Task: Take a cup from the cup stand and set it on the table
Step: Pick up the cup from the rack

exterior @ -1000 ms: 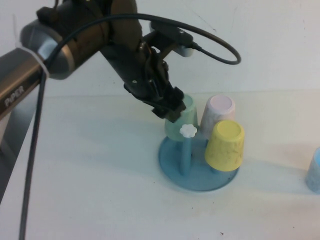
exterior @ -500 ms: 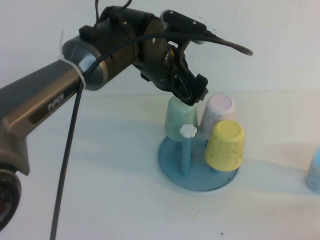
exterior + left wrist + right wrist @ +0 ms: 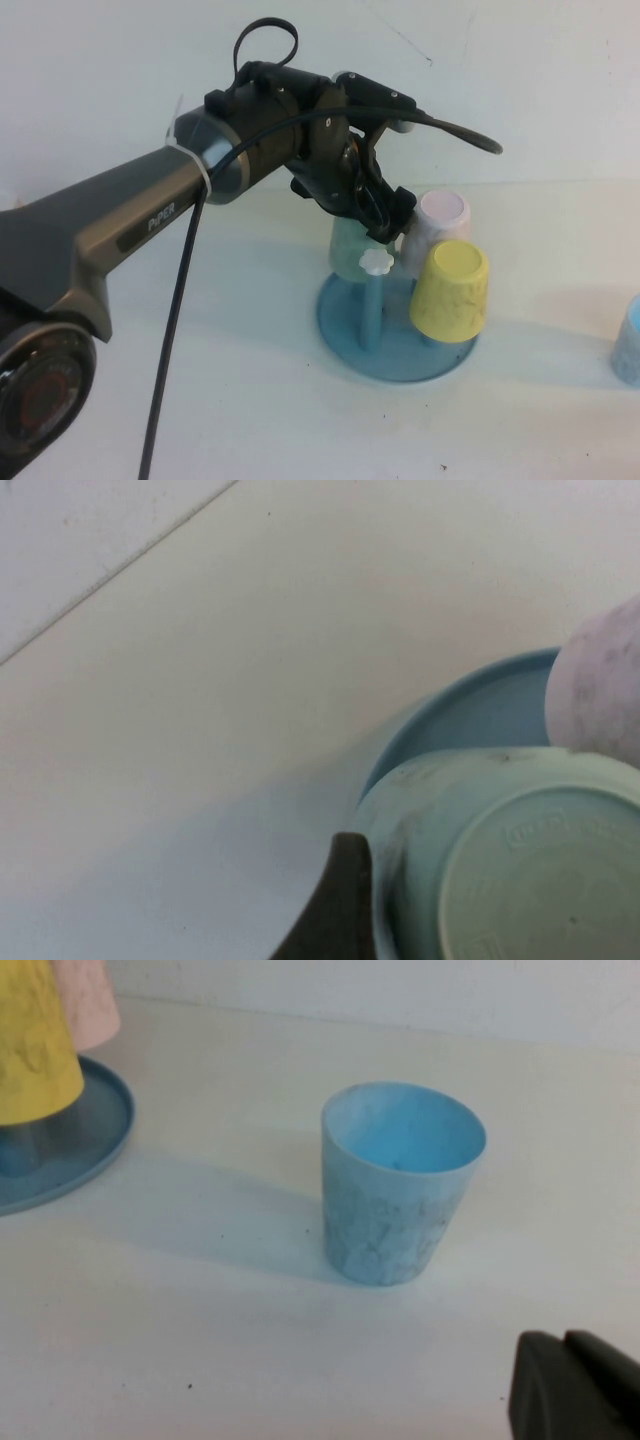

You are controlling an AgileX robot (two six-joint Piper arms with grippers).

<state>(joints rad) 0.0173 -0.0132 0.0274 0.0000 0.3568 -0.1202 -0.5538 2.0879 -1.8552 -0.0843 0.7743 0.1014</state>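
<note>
I saw white table. Blue cup stand stood on it. Green cup sat upside down on stand, beside pink cup and yellow cup. Left gripper was over green cup; it was open. Right gripper was near blue cup; shut, holding nothing.

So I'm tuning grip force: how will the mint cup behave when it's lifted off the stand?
The cup looks like thin plastic, so probably light and stiff. Its smooth tapered wall may slip in the left gripper. It sits upside down on the cup stand, crowded by neighbouring cups, so it could snag. The right gripper waits elsewhere.
</note>
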